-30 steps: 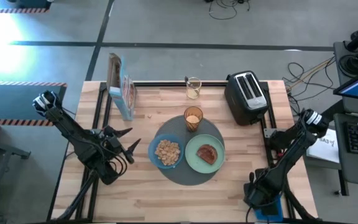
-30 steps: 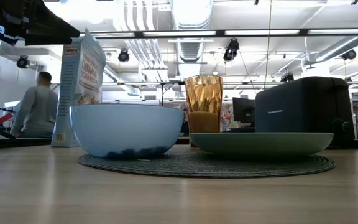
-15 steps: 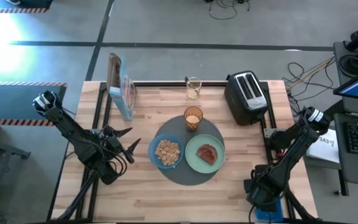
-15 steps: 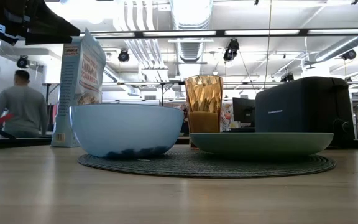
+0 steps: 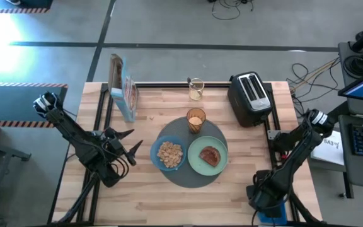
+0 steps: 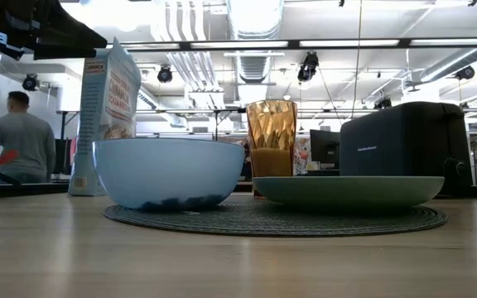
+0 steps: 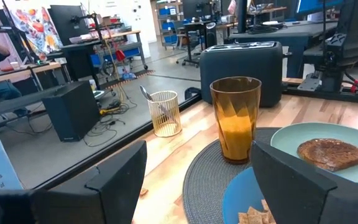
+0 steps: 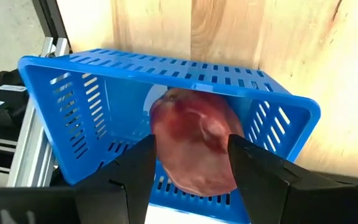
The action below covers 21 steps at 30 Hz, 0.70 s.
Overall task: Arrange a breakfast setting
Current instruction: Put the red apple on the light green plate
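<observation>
Your right gripper (image 8: 191, 177) is part open above a red apple (image 8: 194, 149) in the blue slotted plastic basket (image 8: 73, 130). Next, grip it and carry it to the round dark-grey mat (image 5: 191, 176). Left gripper (image 5: 128, 148) waits beside the small blue bowl (image 5: 169, 153), jaws wide and empty.

You are looking past the right gripper (image 8: 191, 163) into a blue slatted basket (image 8: 73, 118); its two dark fingers (image 8: 135, 171) stand part open above a red apple (image 8: 194, 146), not gripping it, and the apple shows inside the basket; whether it rests on the basket floor you cannot tell; pale wooden tabletop (image 8: 229, 37) lies beyond the basket's far wall; a silver metal frame rail (image 8: 33, 155) runs beside the basket; dark equipment shows past the rail.
</observation>
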Each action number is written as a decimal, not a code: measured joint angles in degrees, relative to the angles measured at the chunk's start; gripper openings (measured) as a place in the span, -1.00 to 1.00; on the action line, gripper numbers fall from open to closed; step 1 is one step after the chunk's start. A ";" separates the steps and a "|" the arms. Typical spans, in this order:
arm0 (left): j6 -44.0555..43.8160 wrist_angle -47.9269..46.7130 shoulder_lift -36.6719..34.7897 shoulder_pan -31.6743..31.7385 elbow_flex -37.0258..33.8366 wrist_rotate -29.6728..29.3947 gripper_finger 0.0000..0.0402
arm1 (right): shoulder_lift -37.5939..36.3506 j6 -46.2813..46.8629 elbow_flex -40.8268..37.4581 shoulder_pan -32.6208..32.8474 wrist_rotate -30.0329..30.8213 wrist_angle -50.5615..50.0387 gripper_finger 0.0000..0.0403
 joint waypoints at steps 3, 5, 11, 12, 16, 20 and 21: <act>0.00 0.00 0.00 0.01 0.00 0.00 0.34 | 0.50 0.01 0.00 -0.02 -0.19 0.03 -0.06; 0.00 -0.02 0.00 0.04 0.00 0.00 0.34 | 0.76 0.05 0.00 -0.02 -1.10 0.08 -0.06; 0.00 0.04 0.07 0.04 0.00 0.00 0.34 | 0.86 0.78 -0.57 -0.02 -3.33 0.01 -0.06; 0.00 0.05 0.07 0.04 0.00 0.00 0.34 | 0.86 0.78 -0.60 -0.02 -3.33 0.02 -0.06; 0.00 0.39 0.07 0.04 0.00 0.00 0.34 | 0.86 0.78 -0.70 0.00 -2.99 -0.01 -0.06; 0.00 0.57 0.07 0.02 0.00 0.02 0.34 | 0.86 2.02 -0.70 0.00 -2.95 0.63 -0.06; 0.00 0.71 0.07 0.02 0.00 0.02 0.34 | 0.86 2.50 -0.70 0.00 -2.95 1.02 -0.06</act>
